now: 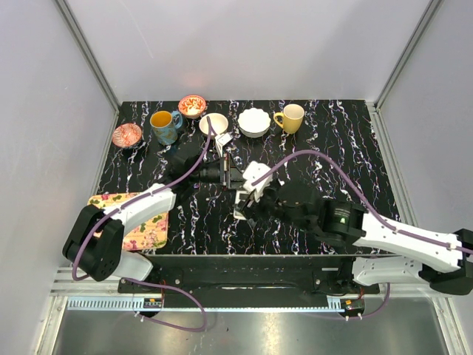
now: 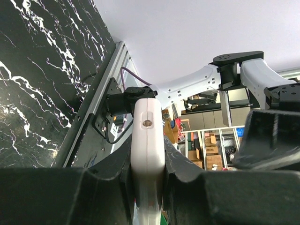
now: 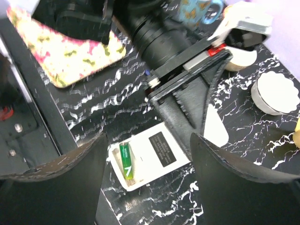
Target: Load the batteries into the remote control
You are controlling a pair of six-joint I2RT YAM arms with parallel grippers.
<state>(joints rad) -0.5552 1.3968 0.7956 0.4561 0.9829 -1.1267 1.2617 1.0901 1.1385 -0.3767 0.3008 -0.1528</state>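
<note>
Where the battery [image 3: 126, 162] sits, the remote control [image 3: 146, 169] is open.

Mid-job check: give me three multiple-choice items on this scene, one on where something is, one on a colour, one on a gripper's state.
1. Where is the green battery?
A. in the open back of the remote control
B. in the white bowl
C. on the floral mat

2. The mug at the right end of the far row is:
A. blue
B. red
C. yellow

3. The right gripper is:
A. shut on a battery
B. open and empty
C. shut on the remote

Answers:
1 A: it lies in the compartment beside the label.
2 C: the top view shows it yellow.
3 B: its fingers stand wide apart above the remote, holding nothing.
</note>
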